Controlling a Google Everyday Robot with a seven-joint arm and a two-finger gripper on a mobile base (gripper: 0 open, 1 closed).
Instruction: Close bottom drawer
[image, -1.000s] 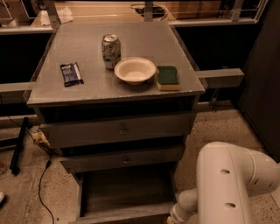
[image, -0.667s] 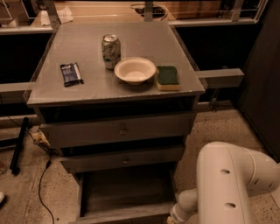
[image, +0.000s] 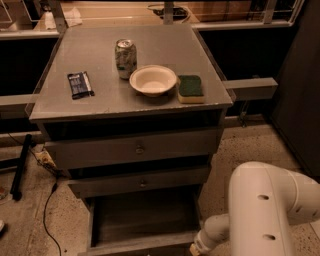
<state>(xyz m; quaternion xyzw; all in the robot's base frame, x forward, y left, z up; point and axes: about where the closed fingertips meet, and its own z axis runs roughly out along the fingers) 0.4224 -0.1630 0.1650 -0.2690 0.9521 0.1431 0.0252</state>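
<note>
The bottom drawer (image: 145, 217) of the grey cabinet stands pulled out, its dark plank floor showing and its front edge running along the bottom of the camera view. My white arm (image: 265, 210) fills the lower right. Its wrist (image: 207, 237) reaches down to the drawer's front right corner. The gripper itself shows just at the frame's bottom edge.
Above the open drawer are the middle drawer (image: 142, 182) and the top drawer (image: 137, 148), both pushed in. The cabinet top (image: 100, 55) carries a can (image: 125, 58), a white bowl (image: 152, 80), a green sponge (image: 190, 88) and a dark packet (image: 80, 84). A black cable (image: 47, 220) lies on the floor at left.
</note>
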